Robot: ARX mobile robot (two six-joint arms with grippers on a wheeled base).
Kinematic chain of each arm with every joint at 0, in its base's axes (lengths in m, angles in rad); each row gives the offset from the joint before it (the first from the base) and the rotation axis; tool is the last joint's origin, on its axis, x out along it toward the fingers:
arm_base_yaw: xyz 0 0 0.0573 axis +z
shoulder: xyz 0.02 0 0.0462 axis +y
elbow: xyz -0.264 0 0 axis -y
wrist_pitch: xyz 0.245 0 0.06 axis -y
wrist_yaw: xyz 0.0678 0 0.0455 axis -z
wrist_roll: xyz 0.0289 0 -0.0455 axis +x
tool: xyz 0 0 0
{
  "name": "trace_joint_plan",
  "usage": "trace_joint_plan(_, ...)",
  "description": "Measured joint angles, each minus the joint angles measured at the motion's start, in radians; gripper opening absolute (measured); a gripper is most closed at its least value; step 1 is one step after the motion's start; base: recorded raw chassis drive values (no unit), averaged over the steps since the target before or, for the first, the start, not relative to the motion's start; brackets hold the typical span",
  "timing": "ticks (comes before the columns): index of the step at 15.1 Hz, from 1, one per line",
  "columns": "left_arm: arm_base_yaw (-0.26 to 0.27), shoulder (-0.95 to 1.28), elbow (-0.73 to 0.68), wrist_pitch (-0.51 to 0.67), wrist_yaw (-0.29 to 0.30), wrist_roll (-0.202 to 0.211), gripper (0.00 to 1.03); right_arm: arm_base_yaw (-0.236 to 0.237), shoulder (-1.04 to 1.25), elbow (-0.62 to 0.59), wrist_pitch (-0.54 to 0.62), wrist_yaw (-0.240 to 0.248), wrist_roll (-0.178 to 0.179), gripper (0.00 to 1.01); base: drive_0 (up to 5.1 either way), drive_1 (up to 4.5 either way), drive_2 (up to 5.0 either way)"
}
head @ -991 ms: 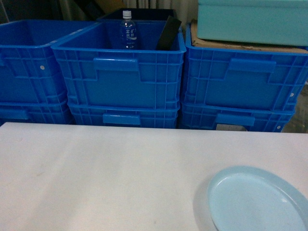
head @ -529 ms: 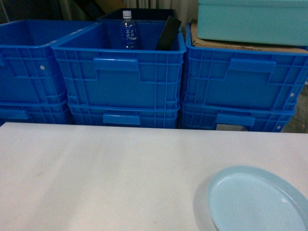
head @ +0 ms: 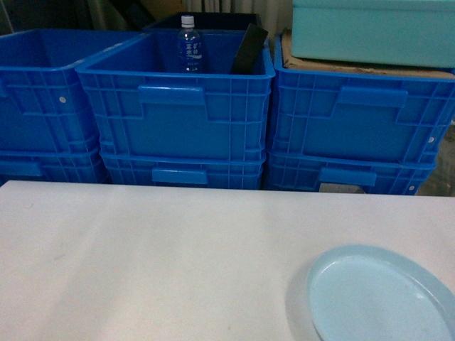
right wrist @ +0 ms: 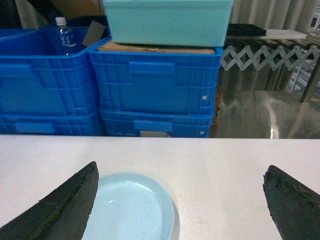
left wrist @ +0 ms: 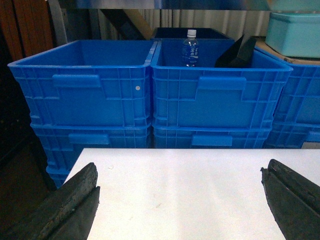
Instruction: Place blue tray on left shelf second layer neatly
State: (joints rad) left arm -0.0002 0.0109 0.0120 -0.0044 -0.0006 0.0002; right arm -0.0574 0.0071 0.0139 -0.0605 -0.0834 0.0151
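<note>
I see a smooth, slightly glossy plastic blue tray (head: pixel 377 298) on a matt white table (head: pixel 156 256); far crates (head: pixel 178 106) are ribbed plastic.

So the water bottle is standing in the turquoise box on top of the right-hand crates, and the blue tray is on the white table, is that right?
Not quite. In the head view, the water bottle stands inside the middle blue crate, not in the turquoise box. The rest holds: the blue tray lies on the white table.
</note>
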Motion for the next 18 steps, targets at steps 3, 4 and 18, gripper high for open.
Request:
trace_joint_plan(3, 0.0, 0.0, 0.0, 0.0, 0.0, 0.0, 0.98, -0.078, 0.462, 0.09, 0.353, -0.218, 0.099, 0.98, 0.0, 0.0, 0.0)
trace_joint_plan(4, 0.0, 0.0, 0.0, 0.0, 0.0, 0.0, 0.98, -0.061, 0.687, 0.211, 0.413, -0.304, 0.149, 0.98, 0.0, 0.0, 0.0)
trace_joint_plan(18, 0.0, 0.0, 0.0, 0.0, 0.0, 0.0, 0.98, -0.216, 1.878, 0.547, 0.377, -0.497, 0.197, 0.98, 0.0, 0.0, 0.0)
